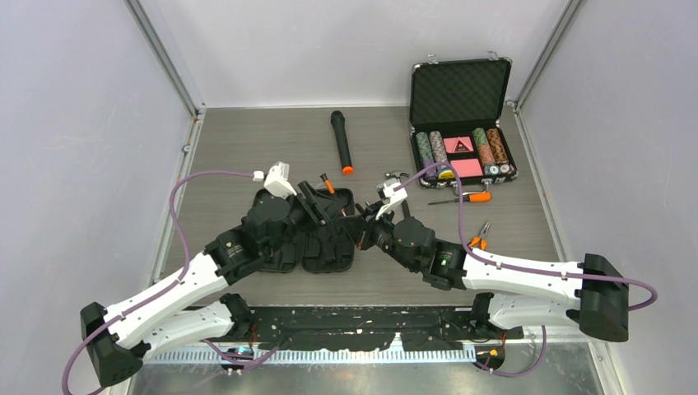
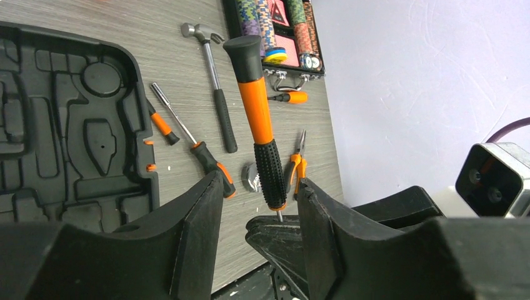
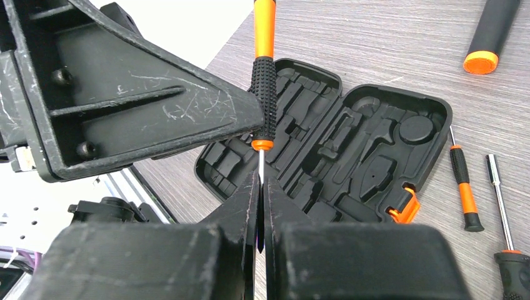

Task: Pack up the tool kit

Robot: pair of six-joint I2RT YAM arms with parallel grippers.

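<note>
The left arm (image 1: 165, 296) and right arm (image 1: 527, 276) meet high over the open case (image 3: 375, 125), blocking most of its slots from above. A screwdriver (image 2: 256, 119) stands upright between the fingers of the left gripper (image 2: 261, 181), with a gap on each side. Right of the case, a hammer (image 2: 215, 81), loose screwdrivers (image 2: 209, 159) and pliers (image 2: 299, 164) crowd the table (image 1: 222, 156). A microphone (image 1: 342, 141) lies beyond. The table's left side is bare.
</note>
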